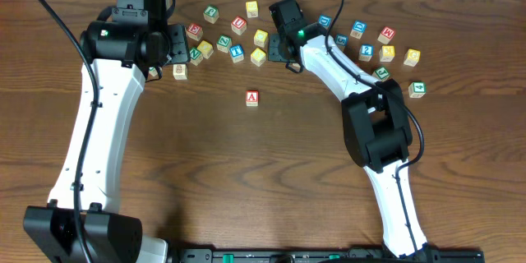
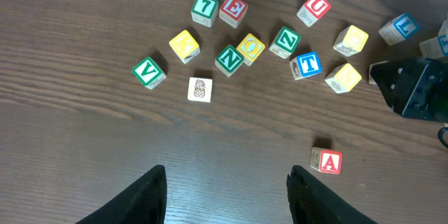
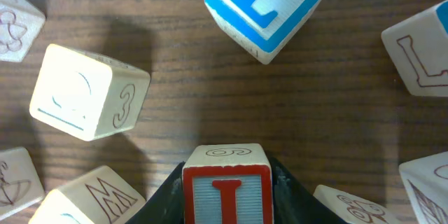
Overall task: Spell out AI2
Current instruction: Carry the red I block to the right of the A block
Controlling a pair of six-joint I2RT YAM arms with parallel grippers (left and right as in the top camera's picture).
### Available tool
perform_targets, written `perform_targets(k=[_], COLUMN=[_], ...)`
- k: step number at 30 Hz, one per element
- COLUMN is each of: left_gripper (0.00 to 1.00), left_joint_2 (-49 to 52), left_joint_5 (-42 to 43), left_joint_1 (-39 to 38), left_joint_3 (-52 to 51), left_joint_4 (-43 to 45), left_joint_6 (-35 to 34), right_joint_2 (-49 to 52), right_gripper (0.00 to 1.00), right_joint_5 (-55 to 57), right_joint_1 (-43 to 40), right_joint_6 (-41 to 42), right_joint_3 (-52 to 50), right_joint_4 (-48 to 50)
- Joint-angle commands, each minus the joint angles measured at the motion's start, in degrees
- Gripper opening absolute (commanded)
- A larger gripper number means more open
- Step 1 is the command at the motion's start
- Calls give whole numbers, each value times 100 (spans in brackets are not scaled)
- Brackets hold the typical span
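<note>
The red "A" cube (image 1: 252, 98) lies alone on the wood below the row of cubes. It also shows in the left wrist view (image 2: 327, 161), just right of my right-hand finger. My left gripper (image 2: 225, 182) is open and empty, above bare wood; overhead it is at the upper left (image 1: 177, 45). My right gripper (image 3: 227, 210) is closing on the red "I" cube (image 3: 227, 185), among other cubes. Overhead, this gripper (image 1: 289, 56) hides the "I" cube. I cannot pick out the blue "2" cube in any view.
Loose letter cubes lie in a band along the far side: a green V (image 2: 149, 72), a pineapple cube (image 2: 199, 89), N (image 2: 229, 58), Z (image 2: 285, 42), a blue T (image 2: 306, 64), a red U (image 2: 313, 7). A blue L (image 3: 266, 7) and a "3" cube (image 3: 87, 91) crowd the right gripper. More cubes lie at the far right (image 1: 386, 49).
</note>
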Motion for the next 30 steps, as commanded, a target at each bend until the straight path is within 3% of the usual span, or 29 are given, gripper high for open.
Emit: perform_targets(k=[1, 9, 16, 24, 30], left_gripper=[55, 54, 54, 54, 55], left_joint_2=[4, 2, 2, 2, 2], left_joint_5=[-11, -11, -11, -11, -11], left_joint_1=[20, 20, 20, 20, 20], left_joint_3=[-4, -4, -4, -4, -4], left_joint_4=[-9, -9, -9, -4, 37], left_joint_6=[52, 52, 52, 52, 52], right_joint_2=[-328, -968, -1626, -1624, -1456], right_gripper=[26, 23, 22, 20, 20], right_joint_5=[-9, -13, -229, -380, -461], right_joint_1=[42, 46, 46, 236, 509], right_joint_6=[-411, -461, -461, -437, -282], right_joint_3=[57, 57, 57, -7, -280], right_joint_4=[-59, -332, -1436, -2785, -2861])
